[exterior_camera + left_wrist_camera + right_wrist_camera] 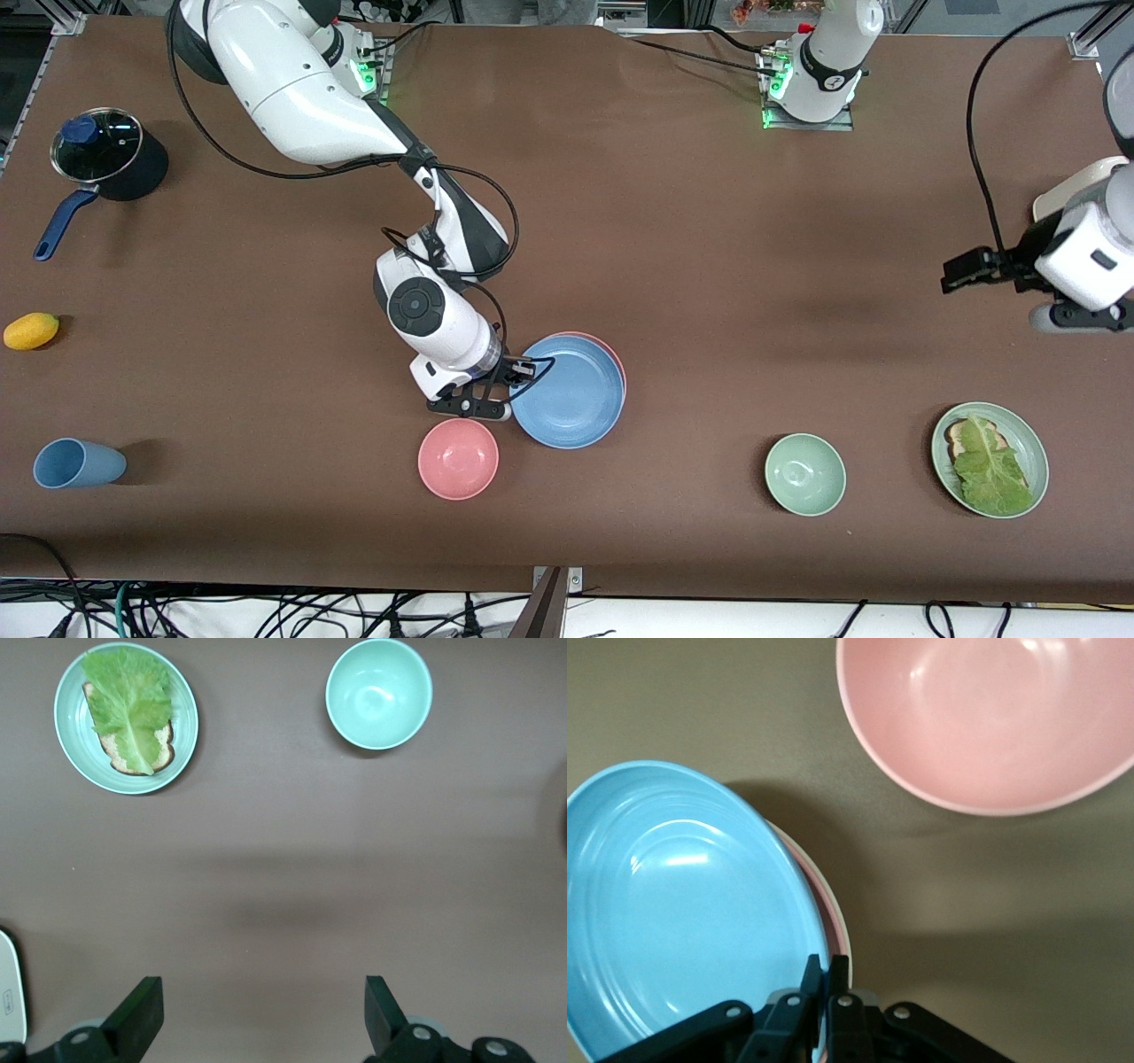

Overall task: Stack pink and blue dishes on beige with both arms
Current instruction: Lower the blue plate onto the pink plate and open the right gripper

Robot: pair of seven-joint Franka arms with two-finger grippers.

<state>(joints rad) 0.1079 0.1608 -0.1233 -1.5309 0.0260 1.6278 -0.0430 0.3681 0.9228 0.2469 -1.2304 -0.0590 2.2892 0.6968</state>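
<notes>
Two plates sit stacked at lower centre of the front view, and the right claw (521,368) is clenched on the blue dish's (567,403) rim directly over the pink dish (611,354), while the left claw (261,1014) is moving, wide open, near the frame's right edge.

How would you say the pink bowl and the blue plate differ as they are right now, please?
The pink bowl is smaller and deeper; the blue plate is wider and shallow. The pink bowl sits alone on the table, untouched; the blue plate lies over a pink plate, its rim gripped by the right pincer. The pink bowl lies nearer the front camera. Both are round and empty.
</notes>
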